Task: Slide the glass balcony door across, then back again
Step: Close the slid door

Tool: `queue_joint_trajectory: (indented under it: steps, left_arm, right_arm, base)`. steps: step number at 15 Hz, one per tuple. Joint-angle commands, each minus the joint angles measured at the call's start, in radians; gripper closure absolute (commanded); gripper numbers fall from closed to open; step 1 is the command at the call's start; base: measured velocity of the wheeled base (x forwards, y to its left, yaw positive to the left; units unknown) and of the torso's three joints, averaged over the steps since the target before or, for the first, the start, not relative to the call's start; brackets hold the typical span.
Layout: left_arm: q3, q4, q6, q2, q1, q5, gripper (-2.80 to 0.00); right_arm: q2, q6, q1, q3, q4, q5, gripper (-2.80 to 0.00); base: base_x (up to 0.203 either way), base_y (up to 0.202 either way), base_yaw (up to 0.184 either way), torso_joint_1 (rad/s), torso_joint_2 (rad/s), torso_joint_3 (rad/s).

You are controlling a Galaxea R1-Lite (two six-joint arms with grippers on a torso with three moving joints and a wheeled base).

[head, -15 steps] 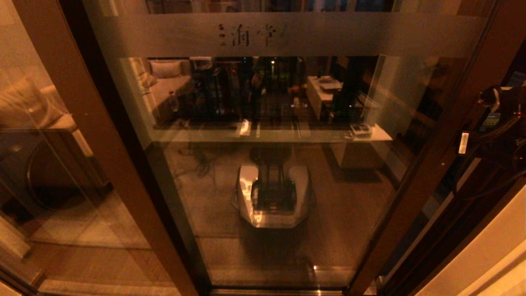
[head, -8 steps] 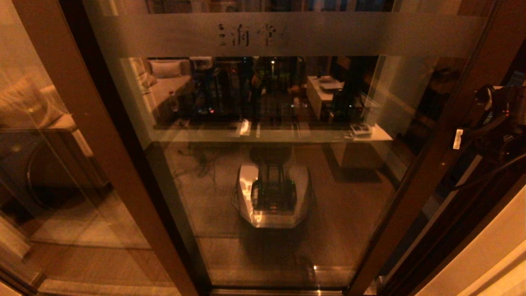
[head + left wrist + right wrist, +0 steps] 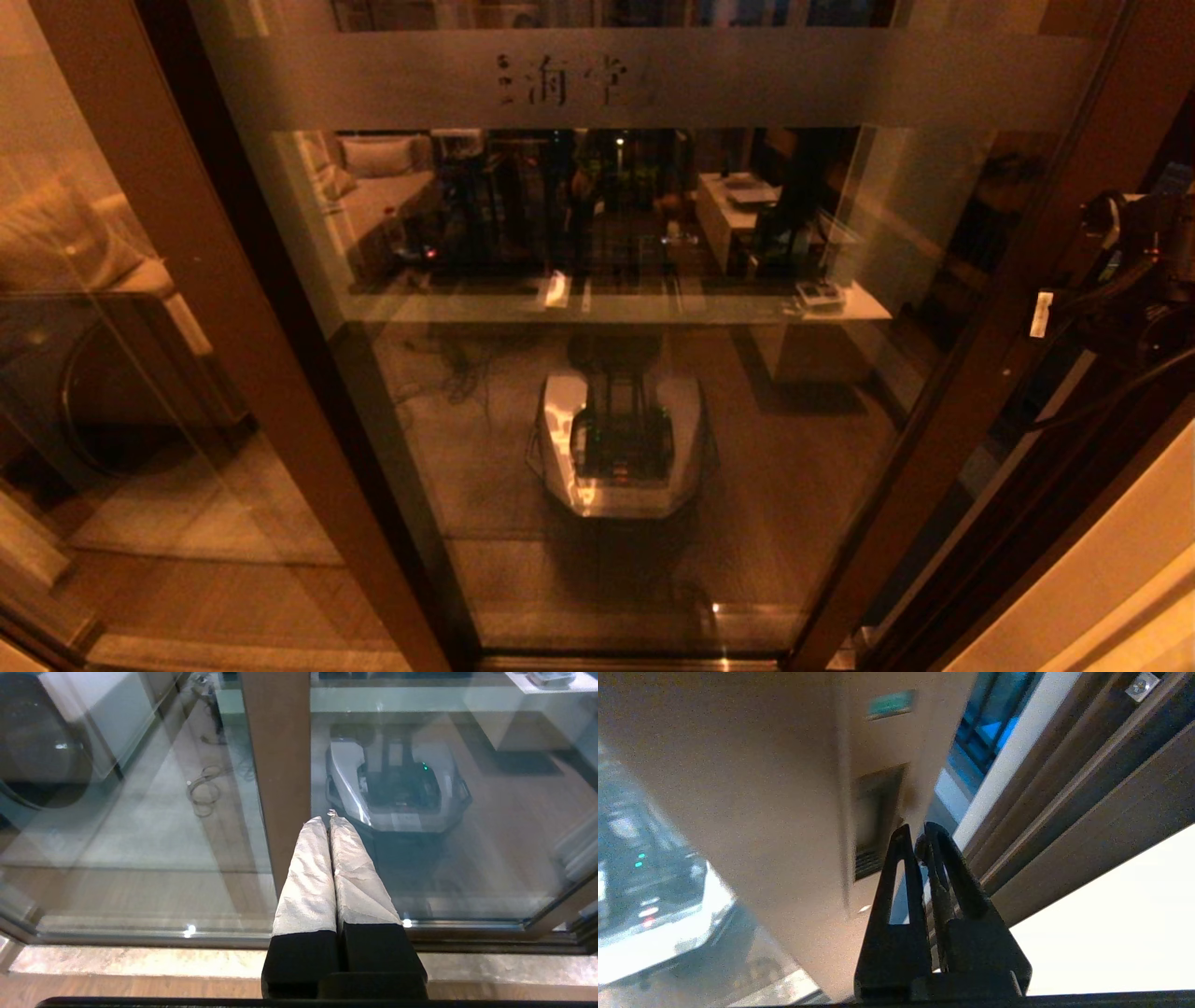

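Close in on the robot's right, the right gripper [image 3: 920,833], its black fingers pressed together on nothing, noses up to the narrow recessed handle slot [image 3: 875,816] in the stile, tips just beside the stile's outer edge. That slot runs vertically, so I'd say the push must go sideways, to the robot's left. The left gripper [image 3: 327,819], pale-wrapped fingers closed and empty, idles before the wide brown post [image 3: 275,765]. Beyond, the tall dark-framed glass balcony door [image 3: 616,373] fills the view ahead, standing across the opening.

Left pincer before the glass
The left pincer [image 3: 329,819], its wrapped fingers [image 3: 308,872] pressed together, points at a brown post [image 3: 275,756] at frame centre.
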Motion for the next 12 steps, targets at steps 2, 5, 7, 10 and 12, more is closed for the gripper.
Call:
queue_joint_trajectory:
  steps: [2,5,7,10,12]
  left_arm:
    - [0.000,0.001,0.000,0.001,0.000,0.000,0.00]
    - [0.000,0.001,0.000,0.001,0.000,0.000,0.00]
    - [0.000,0.001,0.000,0.001,0.000,0.000,0.00]
    - [0.000,0.001,0.000,0.001,0.000,0.000,0.00]
    - [0.000,0.001,0.000,0.001,0.000,0.000,0.00]
  right_arm:
    - [-0.053,-0.001,0.008,0.041,0.000,-0.002,0.00]
    - [-0.055,0.001,0.013,0.049,0.000,0.000,0.00]
    - [-0.036,0.000,0.012,0.038,-0.002,0.004,0.00]
    - [0.005,0.013,0.013,-0.002,0.002,0.016,0.00]
    - [0.005,0.016,0.018,0.000,0.003,0.021,0.00]
  base:
    - [0.000,0.000,0.000,0.000,0.00,0.000]
    - [0.000,0.000,0.000,0.000,0.00,0.000]
    - [0.000,0.000,0.000,0.000,0.00,0.000]
    - [0.000,0.000,0.000,0.000,0.00,0.000]
    - [0.000,0.000,0.000,0.000,0.00,0.000]
